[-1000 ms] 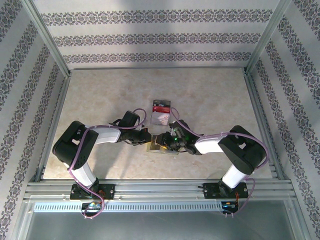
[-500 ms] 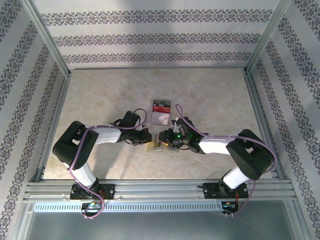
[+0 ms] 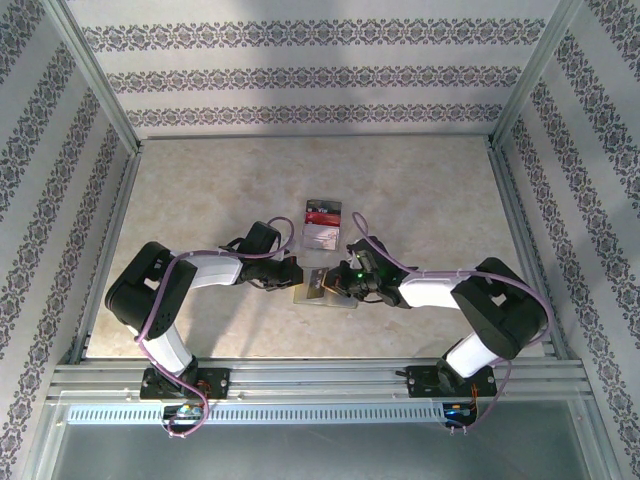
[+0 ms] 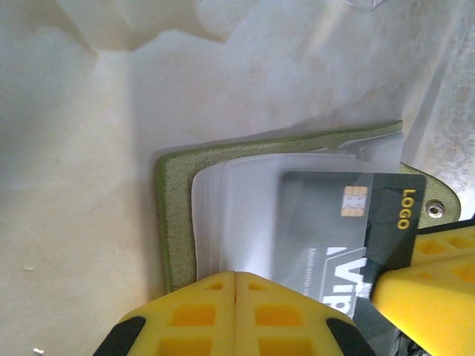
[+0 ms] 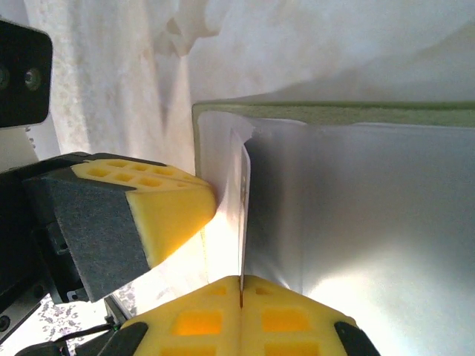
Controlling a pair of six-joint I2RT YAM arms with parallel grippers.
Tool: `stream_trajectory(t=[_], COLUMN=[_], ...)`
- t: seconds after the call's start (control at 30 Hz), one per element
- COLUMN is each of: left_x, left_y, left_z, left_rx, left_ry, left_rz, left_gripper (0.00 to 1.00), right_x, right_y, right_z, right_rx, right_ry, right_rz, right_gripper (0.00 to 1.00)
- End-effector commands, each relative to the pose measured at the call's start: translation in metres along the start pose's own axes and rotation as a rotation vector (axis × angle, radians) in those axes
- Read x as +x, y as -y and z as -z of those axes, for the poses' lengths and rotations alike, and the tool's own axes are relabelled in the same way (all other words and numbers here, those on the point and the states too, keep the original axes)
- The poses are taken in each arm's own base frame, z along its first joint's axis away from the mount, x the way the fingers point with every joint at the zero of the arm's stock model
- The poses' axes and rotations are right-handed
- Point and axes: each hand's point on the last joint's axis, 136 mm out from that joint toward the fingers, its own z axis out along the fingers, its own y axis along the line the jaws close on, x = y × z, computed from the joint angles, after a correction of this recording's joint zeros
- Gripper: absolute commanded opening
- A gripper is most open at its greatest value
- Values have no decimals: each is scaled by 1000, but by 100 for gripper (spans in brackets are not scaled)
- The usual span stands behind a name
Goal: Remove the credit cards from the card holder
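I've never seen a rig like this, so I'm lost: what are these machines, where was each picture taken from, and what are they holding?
These are two robot arms bolted to a table, each ending in a two-finger gripper. The wide picture looks down from above; the close-ups come from cameras on the wrists. On the table lie an olive card holder and a clear tray with red-and-white contents. The left gripper is shut at the holder's edge, perhaps steadying it. The right gripper is shut on a dark credit card poking from its pocket.
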Motion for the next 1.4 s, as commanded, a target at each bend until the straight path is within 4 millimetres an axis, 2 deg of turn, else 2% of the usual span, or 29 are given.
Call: stream_trajectory(t=[0.0, 0.17, 0.23, 0.37, 0.53, 0.73, 0.93, 1.03, 1.13, 1.37], left_x=[15, 11, 7, -5, -24, -38, -41, -39, -33, -14], left_y=[-22, -16, -8, 18, 43, 44, 37, 36, 36, 29], left_z=[-2, -1, 2, 18, 56, 113, 178, 208, 232, 267], left_rx=[-110, -97, -76, -22, -7, -70, -164, -193, -218, -302], left_ry=[-39, -33, -21, 21, 116, 282, 501, 617, 696, 780], left_rz=[14, 2, -13, -51, -95, -131, -163, -201, -257, -329], left_gripper=[0, 0, 0, 18, 37, 48, 64, 78, 88, 98], right_x=[-2, -4, -8, -16, -26, -51, -65, -78, -96, -145], right_y=[12, 17, 13, -8, -39, -75, -105, -106, -101, -93], right_z=[15, 35, 47, 77, 113, 145, 156, 155, 149, 120], right_rx=[43, 57, 50, 61, 129, 240, 273, 347, 448, 651], right_ry=[23, 27, 38, 42, 6, -17, -112, -185, -261, -387], right_rz=[19, 42, 90, 277, 577, 941, 1195, 1284, 1375, 1580], right_gripper=[0, 0, 0, 0, 0, 0, 0, 0, 0, 0])
